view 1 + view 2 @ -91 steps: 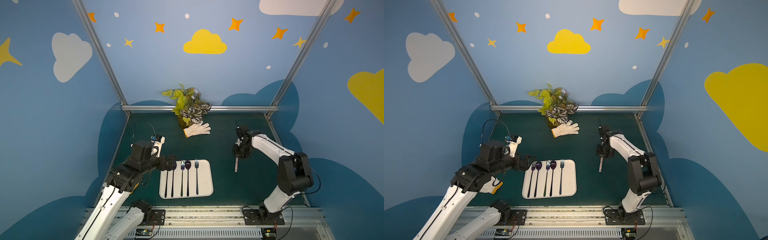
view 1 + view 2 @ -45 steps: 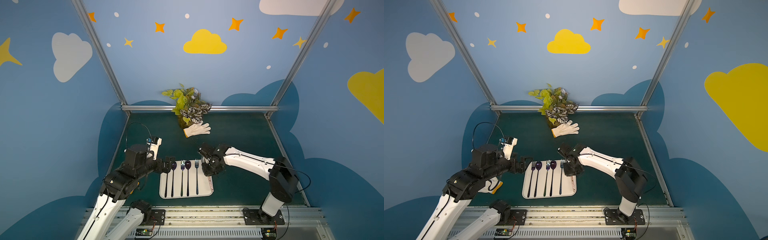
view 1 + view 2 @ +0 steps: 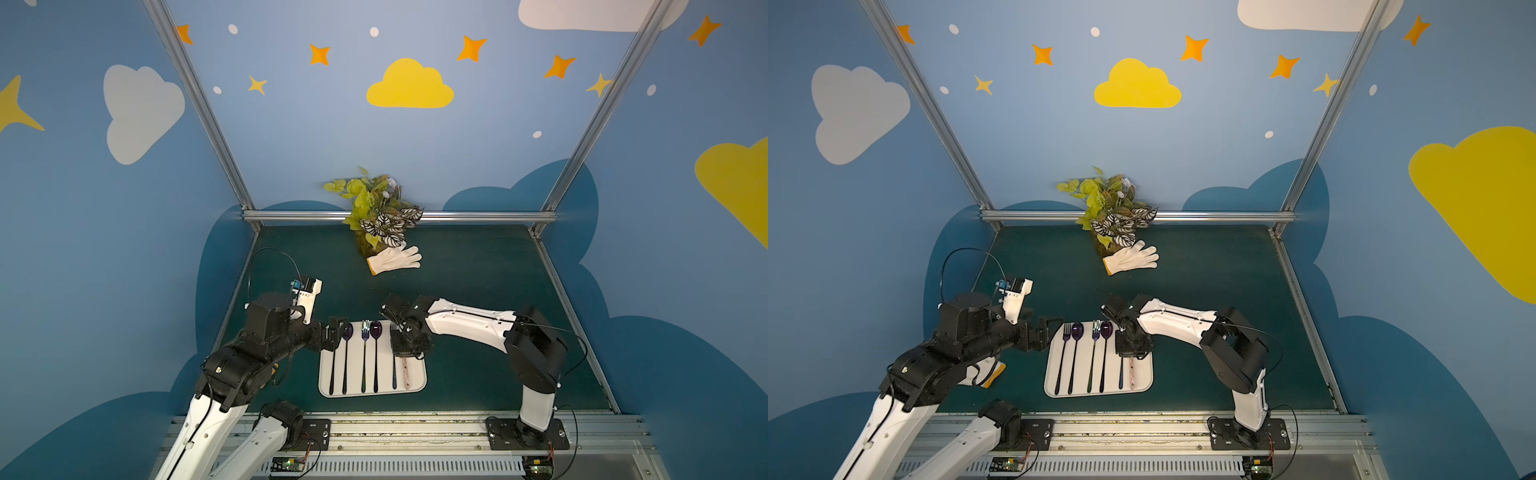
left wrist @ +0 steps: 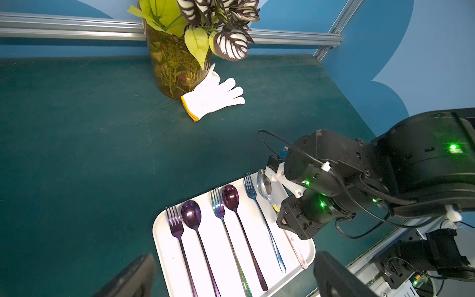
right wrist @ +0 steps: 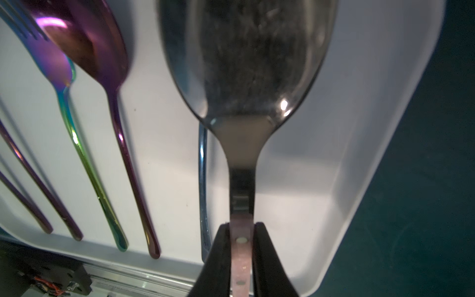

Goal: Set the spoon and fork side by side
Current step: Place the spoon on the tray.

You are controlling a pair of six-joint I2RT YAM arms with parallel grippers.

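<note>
spoon (image 5: 246, 64): glossy steel bowl, flat pinkish handle pinched by right gripper (image 5: 241, 227); left gripper (image 4: 234, 257) spread.

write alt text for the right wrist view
The right gripper is shut on the handle of a silver spoon, holding it over a white tray beside a blue fork. A purple spoon and a rainbow fork lie further along.

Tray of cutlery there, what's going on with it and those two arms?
The right gripper is shut on the handle of a silver spoon, holding it at the right end of the white tray, next to the blue fork. Whether the spoon touches the tray yet is unclear. A purple fork, purple spoon, rainbow fork and maroon spoon lie in a row on the tray. The left gripper hovers open by the tray's left edge, holding nothing.
</note>
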